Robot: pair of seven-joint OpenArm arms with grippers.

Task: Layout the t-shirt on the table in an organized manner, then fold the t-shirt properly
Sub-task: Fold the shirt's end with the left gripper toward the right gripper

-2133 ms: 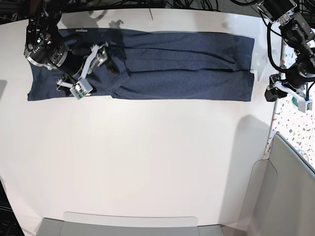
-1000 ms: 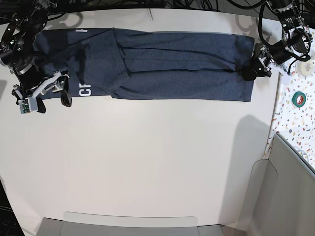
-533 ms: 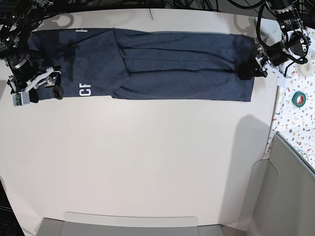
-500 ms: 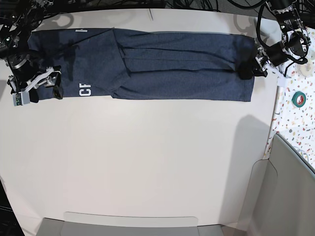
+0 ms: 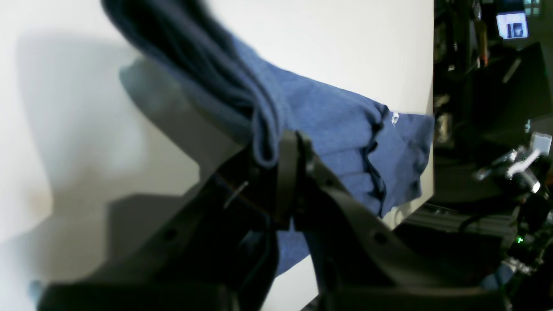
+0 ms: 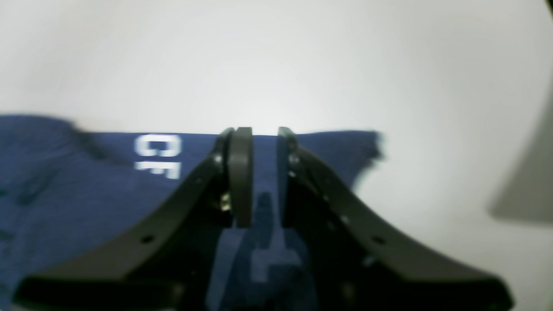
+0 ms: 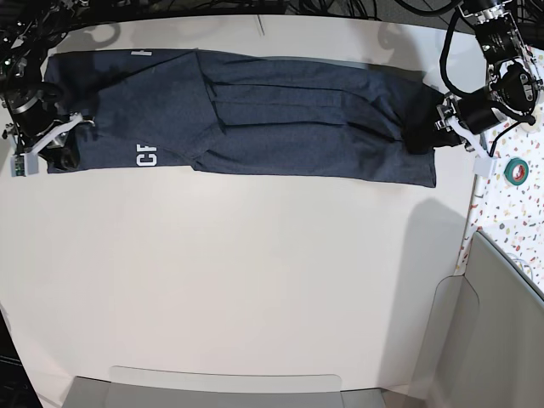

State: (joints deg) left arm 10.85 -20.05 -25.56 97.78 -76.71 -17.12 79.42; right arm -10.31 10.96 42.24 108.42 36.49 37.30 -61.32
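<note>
The dark navy t-shirt (image 7: 280,119) lies as a long folded band across the far part of the white table (image 7: 255,280), with white lettering (image 7: 146,156) near its left end. At the band's right end my left gripper (image 7: 422,132) is shut on the fabric. In the left wrist view the cloth (image 5: 337,129) is pinched at the jaws (image 5: 276,160) and rises off the table. At the band's left end my right gripper (image 7: 61,153) hovers over the near corner. In the right wrist view its narrow jaws (image 6: 264,172) stand apart above the cloth (image 6: 86,194) beside the lettering (image 6: 157,155).
A speckled terrazzo strip (image 7: 510,221) runs along the right edge with a green tape roll (image 7: 515,170) on it. Grey translucent panels stand at the front (image 7: 229,387) and the right front (image 7: 501,323). Black cables hang behind the table's far edge.
The left gripper has closed on the shirt. It has lifted the right end and drawn it slightly inward. The right arm has moved up and left over the shirt's left corner.
</note>
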